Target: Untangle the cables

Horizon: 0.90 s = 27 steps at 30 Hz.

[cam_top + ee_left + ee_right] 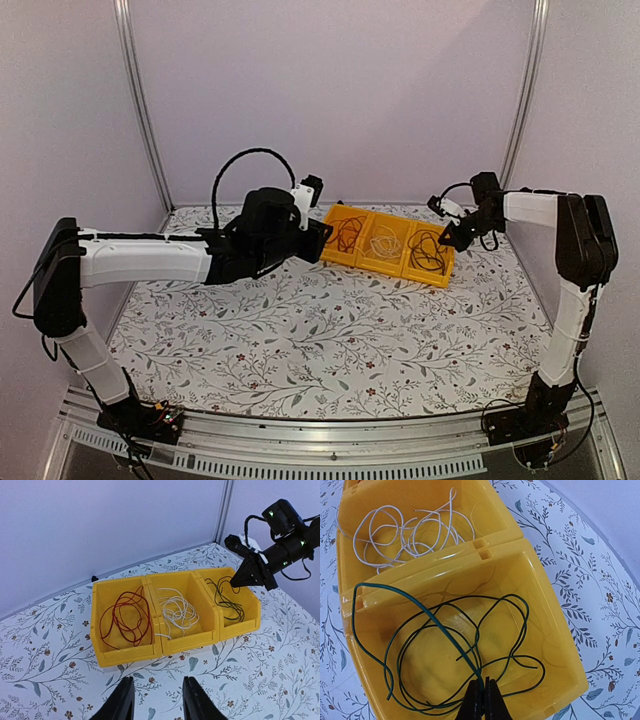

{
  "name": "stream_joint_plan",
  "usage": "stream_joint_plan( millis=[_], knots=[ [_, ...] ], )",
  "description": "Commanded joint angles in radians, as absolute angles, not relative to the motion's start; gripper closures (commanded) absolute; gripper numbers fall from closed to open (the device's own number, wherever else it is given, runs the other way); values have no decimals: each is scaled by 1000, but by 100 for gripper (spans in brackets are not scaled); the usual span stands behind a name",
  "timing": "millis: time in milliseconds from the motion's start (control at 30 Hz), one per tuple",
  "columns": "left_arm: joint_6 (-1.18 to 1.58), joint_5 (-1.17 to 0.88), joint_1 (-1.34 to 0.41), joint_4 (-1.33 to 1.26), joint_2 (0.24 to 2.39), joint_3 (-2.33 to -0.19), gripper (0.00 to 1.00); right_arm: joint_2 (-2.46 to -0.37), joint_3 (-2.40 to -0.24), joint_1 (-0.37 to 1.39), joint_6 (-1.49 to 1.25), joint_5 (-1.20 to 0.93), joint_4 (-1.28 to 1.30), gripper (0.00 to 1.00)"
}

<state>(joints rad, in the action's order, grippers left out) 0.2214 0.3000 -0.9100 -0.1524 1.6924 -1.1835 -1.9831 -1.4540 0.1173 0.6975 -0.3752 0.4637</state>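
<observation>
pale walls [380, 90] close off a table under a flowered cloth [330, 340]. at its far side we see three yellow bins in a row, walls touching: left bin [127, 656], middle bin [192, 642], right bin [241, 626]. each holds one loose coil, so no two cables touch. the red cable [125, 622] lies in the left bin, the white cable [181, 611] in the middle one, and the green cable [460, 650] in the right one.

nothing stands between the grippers and the bins. the left gripper [156, 700] hangs over bare cloth just on the near side of the row, facing the seam between the left and middle bins, its jaws partly apart with nothing in them.

the right gripper [483, 695] hangs over the right bin, tips just above its rim, jaws pressed together on the green cable. one strand runs from the tips up over the wall shared with the middle bin, while the other loops rest on the bin floor.
</observation>
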Motion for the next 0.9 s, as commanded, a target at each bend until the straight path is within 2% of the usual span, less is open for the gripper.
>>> stream_joint_plan(
  millis=[0, 467, 700, 867],
  knots=[
    [222, 290, -924, -158, 1691, -1197, 64, -1979, -1457, 139, 751, -319, 456, 100],
    [233, 279, -925, -144, 1700, -1201, 64, -2143, -1580, 193, 795, -196, 524, 96],
    [184, 370, -908, -99, 1652, -1192, 63, -2089, -1557, 181, 789, -154, 545, 75],
    [181, 376, -831, -86, 1562, -1123, 62, -1966, -1531, 150, 813, -154, 601, 68]
  ],
)
